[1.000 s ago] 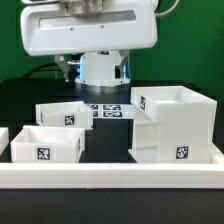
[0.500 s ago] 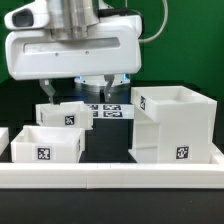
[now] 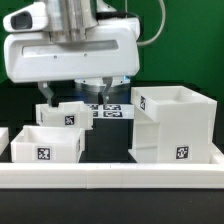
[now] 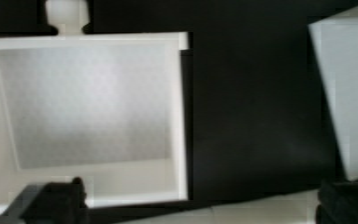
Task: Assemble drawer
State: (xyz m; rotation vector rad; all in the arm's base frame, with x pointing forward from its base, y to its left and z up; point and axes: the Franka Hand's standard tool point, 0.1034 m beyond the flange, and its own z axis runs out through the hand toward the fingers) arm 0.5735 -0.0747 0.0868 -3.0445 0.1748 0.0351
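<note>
The drawer's tall white casing stands at the exterior view's right. Two low white trays stand to its left, one near and one farther back, each with a square tag. My gripper hangs above the nearer tray, open wide and empty, its dark fingertips apart. In the wrist view the tray lies below the gripper. One fingertip is over the tray's end wall. The other is near the casing.
A long low white border rail runs along the front. The marker board lies on the black table between the far tray and the casing. A narrow dark gap separates the trays from the casing.
The gripper has come down from high above to over the near tray. It has barely moved in the last half second. The drawer parts have not moved.
</note>
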